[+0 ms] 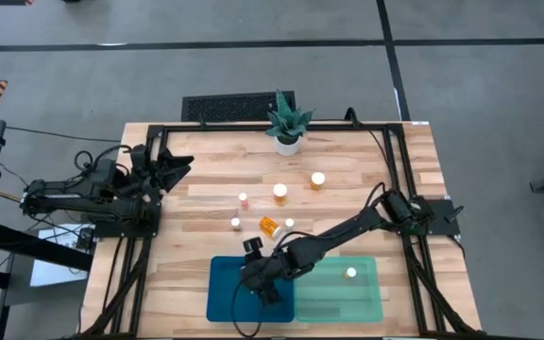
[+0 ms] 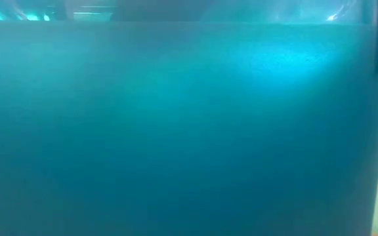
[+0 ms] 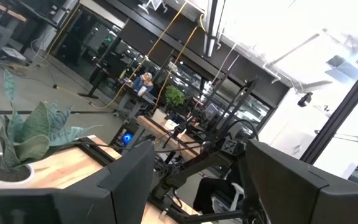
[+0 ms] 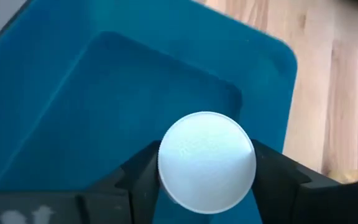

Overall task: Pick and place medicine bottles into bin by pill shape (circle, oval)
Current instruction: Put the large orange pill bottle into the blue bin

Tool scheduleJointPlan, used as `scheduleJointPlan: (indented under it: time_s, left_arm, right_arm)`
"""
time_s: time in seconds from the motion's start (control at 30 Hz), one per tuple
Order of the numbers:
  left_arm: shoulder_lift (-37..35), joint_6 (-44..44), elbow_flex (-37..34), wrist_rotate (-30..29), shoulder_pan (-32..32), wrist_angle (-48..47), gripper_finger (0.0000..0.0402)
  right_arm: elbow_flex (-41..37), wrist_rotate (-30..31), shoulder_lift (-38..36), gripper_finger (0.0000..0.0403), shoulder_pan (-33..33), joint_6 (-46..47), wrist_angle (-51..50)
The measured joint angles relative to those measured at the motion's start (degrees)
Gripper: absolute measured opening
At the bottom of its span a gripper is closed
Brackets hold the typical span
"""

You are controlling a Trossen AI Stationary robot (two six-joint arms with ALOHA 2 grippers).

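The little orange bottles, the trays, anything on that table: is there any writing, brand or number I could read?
None can be read.
Medicine bottles on the table: any labels are too small to read.
White cap in the right tool over the blue tray: blank.
Green tray: no markings.

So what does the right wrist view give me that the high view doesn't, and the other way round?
Only the right wrist view shows a white-capped bottle held between the right gripper's jaws.

Only the high view shows the whole table: five standing bottles and one lying on its side, one in the mint green tray, the potted plant, and the left gripper waiting at the table's left edge.

Both show the right gripper over the dark blue tray.
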Motion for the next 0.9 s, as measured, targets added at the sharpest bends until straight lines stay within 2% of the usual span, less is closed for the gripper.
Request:
scheduleJointPlan:
  time_s: [0.9]
  left_arm:
    - [0.00, 0.13, 0.00, 0.10, -0.01, -0.01, 0.0247]
  right_arm:
    - [0.04, -1.34, 1.38, 0.0227, -1.73, 1.08, -0.88]
